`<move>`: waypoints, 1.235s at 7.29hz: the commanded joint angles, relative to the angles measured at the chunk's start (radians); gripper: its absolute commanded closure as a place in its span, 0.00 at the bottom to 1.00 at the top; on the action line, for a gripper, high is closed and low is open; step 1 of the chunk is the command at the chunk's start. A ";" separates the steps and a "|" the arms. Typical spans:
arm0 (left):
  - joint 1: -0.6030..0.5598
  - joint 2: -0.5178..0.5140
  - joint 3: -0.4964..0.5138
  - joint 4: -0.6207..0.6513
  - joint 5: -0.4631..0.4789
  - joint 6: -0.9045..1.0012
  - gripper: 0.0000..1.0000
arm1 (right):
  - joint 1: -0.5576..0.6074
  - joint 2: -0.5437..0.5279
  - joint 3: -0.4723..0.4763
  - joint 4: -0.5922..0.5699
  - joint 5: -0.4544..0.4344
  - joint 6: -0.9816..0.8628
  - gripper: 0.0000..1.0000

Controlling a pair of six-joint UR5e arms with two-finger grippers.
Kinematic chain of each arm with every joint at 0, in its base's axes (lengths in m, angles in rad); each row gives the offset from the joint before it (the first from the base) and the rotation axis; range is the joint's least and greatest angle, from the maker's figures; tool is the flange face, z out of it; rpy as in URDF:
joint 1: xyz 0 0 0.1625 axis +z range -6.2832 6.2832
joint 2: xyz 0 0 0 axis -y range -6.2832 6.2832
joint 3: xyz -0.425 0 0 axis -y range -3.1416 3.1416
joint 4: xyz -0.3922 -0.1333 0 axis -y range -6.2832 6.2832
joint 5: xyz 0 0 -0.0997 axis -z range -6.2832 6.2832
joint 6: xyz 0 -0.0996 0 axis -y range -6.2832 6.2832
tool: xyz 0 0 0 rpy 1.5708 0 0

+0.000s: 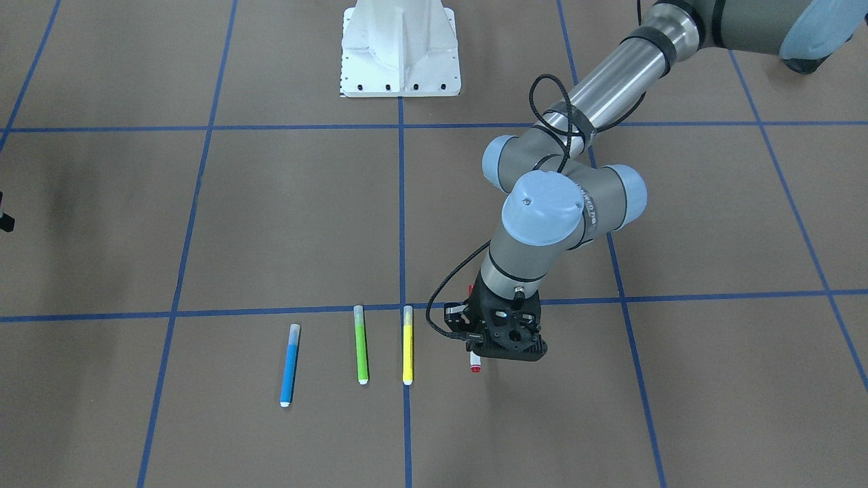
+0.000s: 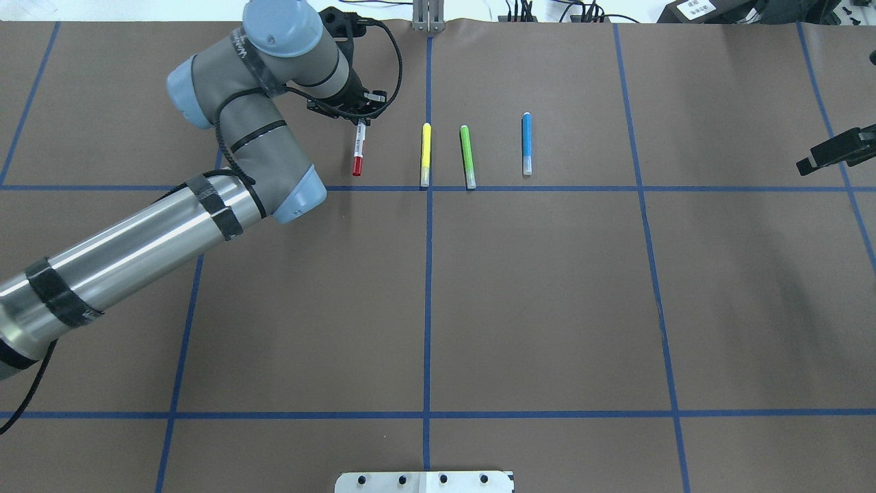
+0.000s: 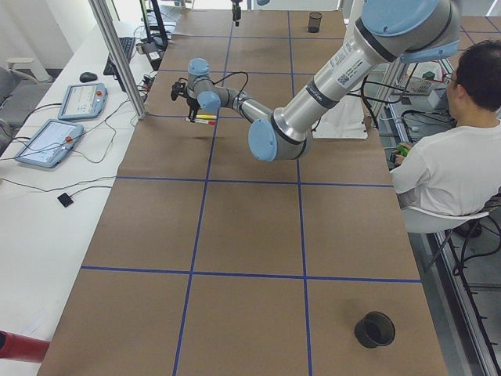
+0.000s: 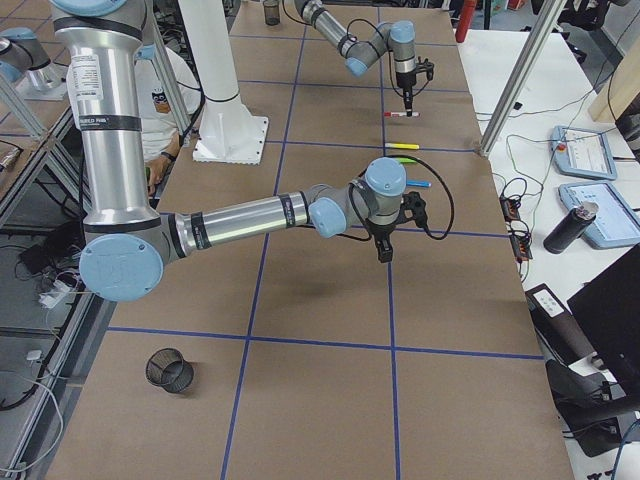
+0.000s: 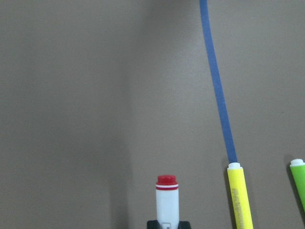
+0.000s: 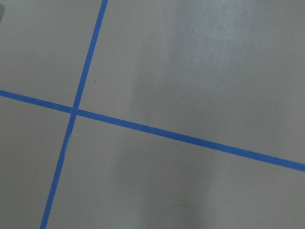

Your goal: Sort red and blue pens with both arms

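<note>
The red pen (image 2: 357,154) has a white barrel, and its red cap points toward the robot. My left gripper (image 2: 358,120) is shut on its far end just left of the yellow pen. In the left wrist view the red pen (image 5: 167,198) stands between the fingertips. The pen's red tip (image 1: 475,367) and some of its white barrel show under the left gripper (image 1: 489,347) in the front view. The pen is off the table. The blue pen (image 2: 526,144) lies alone to the right of the row. My right gripper (image 2: 818,159) hangs open at the right edge, far from the pens.
A yellow pen (image 2: 425,154) and a green pen (image 2: 467,156) lie parallel between the red and blue pens. The white pedestal (image 1: 400,47) stands at the robot's side. A black mesh cup (image 4: 170,370) sits near the table's right end. A person (image 3: 454,157) sits beside the table.
</note>
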 commanded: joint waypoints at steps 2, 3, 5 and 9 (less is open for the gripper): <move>-0.077 0.168 -0.190 0.015 -0.037 0.008 1.00 | 0.002 0.003 -0.005 0.000 0.003 0.004 0.00; -0.101 0.193 -0.239 0.025 -0.086 0.012 1.00 | 0.002 0.002 -0.005 0.000 0.004 0.019 0.00; -0.261 0.388 -0.412 0.022 -0.248 0.105 1.00 | 0.000 0.006 -0.012 0.000 0.003 0.027 0.00; -0.430 1.009 -0.808 -0.057 -0.246 0.133 1.00 | 0.000 0.008 -0.011 0.001 0.003 0.027 0.00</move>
